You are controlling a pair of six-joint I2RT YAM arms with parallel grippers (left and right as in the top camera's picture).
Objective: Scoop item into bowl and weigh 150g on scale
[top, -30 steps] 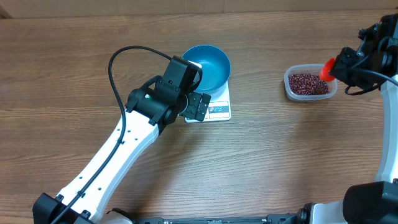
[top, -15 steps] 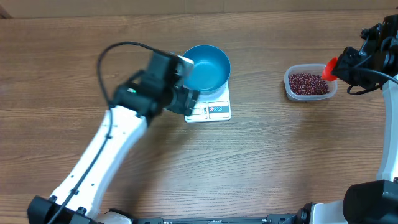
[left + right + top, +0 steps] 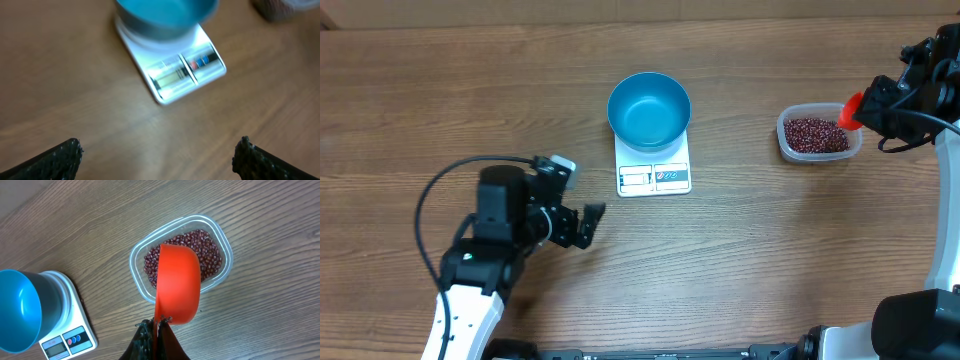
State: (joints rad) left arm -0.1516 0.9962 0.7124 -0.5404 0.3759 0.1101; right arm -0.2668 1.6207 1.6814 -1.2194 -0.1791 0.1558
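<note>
Blue bowl [image 3: 649, 108], smooth and deep, sits on far end of white scale [image 3: 655, 176], ahead of your left gripper [image 3: 587, 226], well apart. Dark red-brown beans [image 3: 815, 133] heaped in clear tub [image 3: 781, 135], beyond your right gripper [image 3: 156, 330]. Left fingers spread wide, grasping nothing. Right fingers clenched on orange scoop [image 3: 177, 282], tilted on edge above beans.

Bare wood lies open between the blue bowl [image 3: 649, 110], seated on the white scale [image 3: 654, 172] near the table's [image 3: 750, 270] far edge, and the clear tub [image 3: 788, 146] of beans [image 3: 815, 133] toward the right edge; nothing stands in that lane. The right gripper [image 3: 156, 330], clamped on an orange scoop [image 3: 177, 282], hangs over the tub's far right corner, partly blocking its mouth. The left gripper [image 3: 588, 226], jaws wide, sits left of the scale's near edge, apart from it.
</note>
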